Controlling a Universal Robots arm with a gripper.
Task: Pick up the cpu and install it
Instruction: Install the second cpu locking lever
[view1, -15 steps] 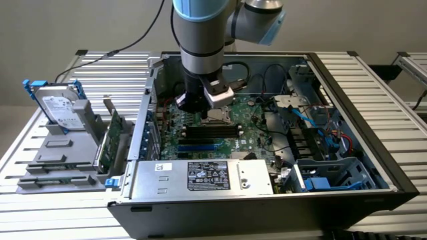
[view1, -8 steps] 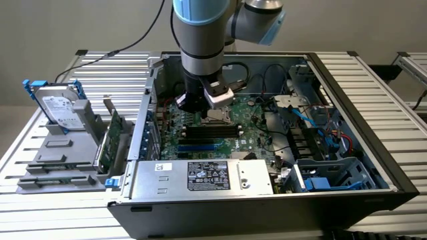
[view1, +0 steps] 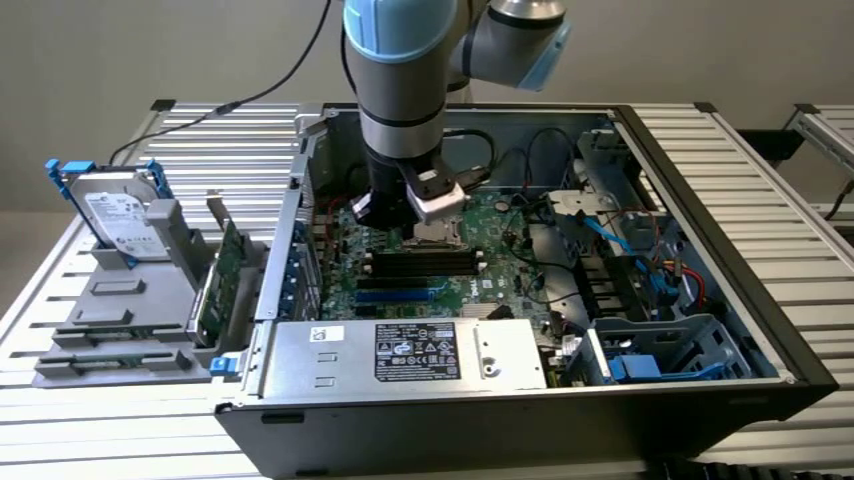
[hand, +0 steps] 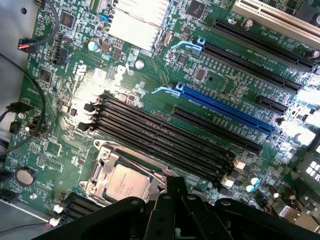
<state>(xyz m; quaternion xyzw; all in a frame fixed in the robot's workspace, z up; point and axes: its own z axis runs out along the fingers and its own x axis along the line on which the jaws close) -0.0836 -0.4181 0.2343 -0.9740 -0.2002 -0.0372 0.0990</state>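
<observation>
— Slatted metal benches (view1: 747, 190) carry an open tower case (view1: 694, 330) on its side. Where does the claw stand?

— Down inside the case, the gripper (view1: 430, 215) hangs low over the motherboard (hand: 150, 85), at about 10 o'clock from the case's middle in the exterior view. Its dark fingers (hand: 175, 200) are drawn fully together with nothing between them.

— And the chip?

— In the wrist view the cpu (hand: 127, 182), a silvery square with faint print, lies flat inside the socket frame (hand: 102, 167), at roughly 9 o'clock from the fingertips and just beside them. Whether metal touches chip cannot be told.

— What lies beyond the socket?

— Four black memory slots (hand: 160, 135) run alongside the frame, then a blue expansion slot (hand: 225, 107) and longer black ones. A finned silver heatsink (hand: 137, 22) sits farther off.

— Outside the case?

— At 6 o'clock in the exterior view, a labelled metal power supply (view1: 400, 355) fills the near edge. At 9 o'clock, well apart on the bench, a grey holder (view1: 134, 310) props up a silver hard drive (view1: 118, 215) with blue brackets, and a green circuit card (view1: 220, 275) stands on edge beside it
</observation>
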